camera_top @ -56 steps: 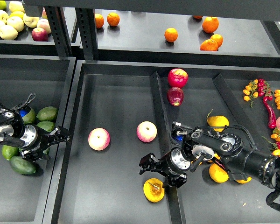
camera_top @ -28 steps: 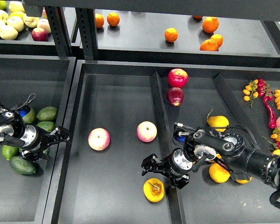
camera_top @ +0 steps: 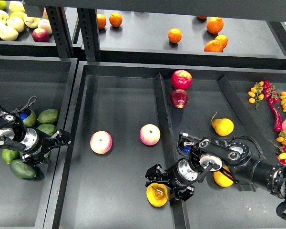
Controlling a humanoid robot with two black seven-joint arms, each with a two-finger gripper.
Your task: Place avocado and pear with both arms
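Pear [camera_top: 157, 194], yellow-orange with a brown stem and a dark blotch around it, lies near the front of the wide middle bin [camera_top: 119, 210], just left of the divider [camera_top: 165, 138] that separates that bin from the one to the right. Right gripper [camera_top: 158, 180] stands directly over it with its fingers spread to either side of the fruit's top; they are parted rather than clamped, and whether they touch the skin cannot be told. Two pink-yellow apples [camera_top: 101, 142] rest farther back in the same bin, well apart from the pear. Other yellow pears [camera_top: 222, 126] lie in the bin to the right, partly behind the right arm.

Avocado [camera_top: 23, 169], dark green and elongated, lies at the front of the left bin [camera_top: 19, 214], at the near edge of a small heap of lighter green avocados [camera_top: 48, 116]. Left gripper [camera_top: 61, 139] points rightward beside this heap, above the bin's right edge, with nothing between its fingers, which are fully open. It is near the avocado but not touching it.
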